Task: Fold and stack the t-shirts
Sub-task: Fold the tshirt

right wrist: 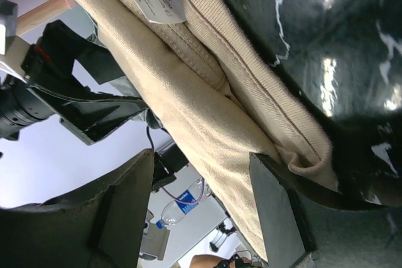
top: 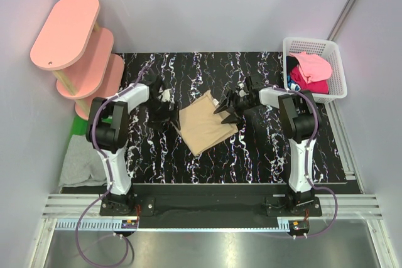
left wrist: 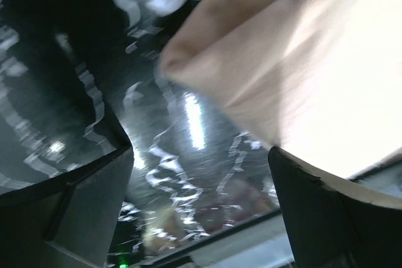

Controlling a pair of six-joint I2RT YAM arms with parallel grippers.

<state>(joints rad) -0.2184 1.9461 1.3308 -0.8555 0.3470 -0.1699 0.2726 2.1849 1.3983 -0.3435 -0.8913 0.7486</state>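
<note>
1. On the table [top: 270,155], the tan shirt [top: 206,122] lies folded, roughly square, set cornerwise to the arms.
2. Just left of the shirt, the left gripper [top: 164,112] has its fingers spread wide and holds nothing. The shirt's left corner lies to its right, close to one finger.
3. At the shirt's upper right edge, the right gripper [top: 227,110] is also spread. The folded hem runs between its fingers, unpinched.
4. Both grippers sit near the shirt, but the right looks better placed to close on it.

The 2 arms both reach inward over the table, elbows bent. The left gripper [top: 166,116] has its jaws spread wide, and the right gripper [top: 226,112] is parted too.
</note>
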